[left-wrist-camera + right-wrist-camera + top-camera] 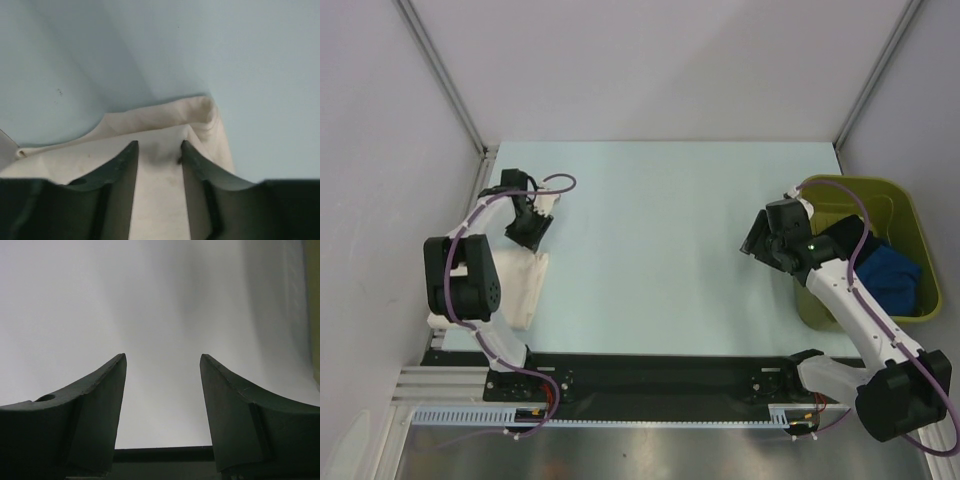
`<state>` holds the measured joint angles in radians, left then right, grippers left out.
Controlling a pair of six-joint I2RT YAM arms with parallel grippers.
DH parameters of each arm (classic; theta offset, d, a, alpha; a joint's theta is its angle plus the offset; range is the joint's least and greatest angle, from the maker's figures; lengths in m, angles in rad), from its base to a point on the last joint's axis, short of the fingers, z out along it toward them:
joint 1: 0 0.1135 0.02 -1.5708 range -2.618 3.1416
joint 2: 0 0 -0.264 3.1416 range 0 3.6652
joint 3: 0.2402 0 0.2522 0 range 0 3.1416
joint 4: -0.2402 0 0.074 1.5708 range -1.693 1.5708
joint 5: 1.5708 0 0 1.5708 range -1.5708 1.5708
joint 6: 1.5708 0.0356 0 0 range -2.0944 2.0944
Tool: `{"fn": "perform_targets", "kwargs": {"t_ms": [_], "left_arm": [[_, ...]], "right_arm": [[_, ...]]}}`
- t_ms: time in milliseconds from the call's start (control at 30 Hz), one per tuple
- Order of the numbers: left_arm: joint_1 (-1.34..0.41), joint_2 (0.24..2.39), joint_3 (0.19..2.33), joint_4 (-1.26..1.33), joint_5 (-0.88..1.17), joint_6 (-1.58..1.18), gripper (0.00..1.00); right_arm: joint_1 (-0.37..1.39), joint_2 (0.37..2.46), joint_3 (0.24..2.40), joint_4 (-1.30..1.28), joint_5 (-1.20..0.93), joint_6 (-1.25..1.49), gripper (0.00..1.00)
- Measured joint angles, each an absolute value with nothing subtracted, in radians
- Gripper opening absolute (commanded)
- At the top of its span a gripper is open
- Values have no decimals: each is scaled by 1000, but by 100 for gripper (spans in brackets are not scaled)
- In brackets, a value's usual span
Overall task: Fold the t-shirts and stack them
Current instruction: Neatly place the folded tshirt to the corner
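Cream t-shirt [523,288] lies folded at lower left of the overhead view. The left gripper [159,144] straddles a pucker near its far edge, jaws narrowed; whether they grip, I cannot tell. Best smooth it flat before letting go. Right gripper [162,357] hangs wide, empty, beside the green bin [850,182] holding a blue t-shirt [895,278]. Pale blue tabletop [660,240], white walls [650,70] beyond.

Soft overhead light makes the top view bright, the table [660,220] washed pale with only faint shadows. The left wrist view is dimmer, a broad soft shadow crossing the table past the shirt [165,117], its fingers [117,175] dark and blurred; the right wrist view is hazy grey.
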<state>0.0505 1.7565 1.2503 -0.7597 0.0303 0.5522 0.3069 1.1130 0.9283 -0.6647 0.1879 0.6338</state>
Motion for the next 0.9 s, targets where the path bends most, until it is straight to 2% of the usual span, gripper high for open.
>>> {"fn": "perform_targets", "kwargs": {"t_ms": [33,67,167,533,600,633,700,733,800,833,900], "left_arm": [[49,1757,1245,-749,21,542,37],[47,1757,1241,-741,18,533,21],[38,1757,1227,-731,27,511,1],[-2,1750,1218,-749,102,457,1],[-7,1750,1218,-749,111,444,8],[-9,1753,1218,-748,114,440,20],[-9,1767,1218,-735,125,427,32],[-9,1782,1218,-724,133,420,42],[-11,1821,1218,-709,142,408,52],[-12,1838,1218,-707,146,403,61],[-12,1855,1219,-706,160,387,67]], "right_arm": [[307,1106,924,-664,189,635,65],[307,1099,918,-664,191,635,65],[306,1088,902,-666,194,635,65],[296,1090,896,-667,194,634,65],[294,1092,896,-667,193,633,65],[293,1094,896,-665,193,633,65],[293,1097,896,-663,193,633,65],[292,1098,896,-662,193,632,65],[292,1102,896,-662,192,631,65],[292,1102,896,-662,193,630,66],[291,1102,897,-662,193,627,66]]}}
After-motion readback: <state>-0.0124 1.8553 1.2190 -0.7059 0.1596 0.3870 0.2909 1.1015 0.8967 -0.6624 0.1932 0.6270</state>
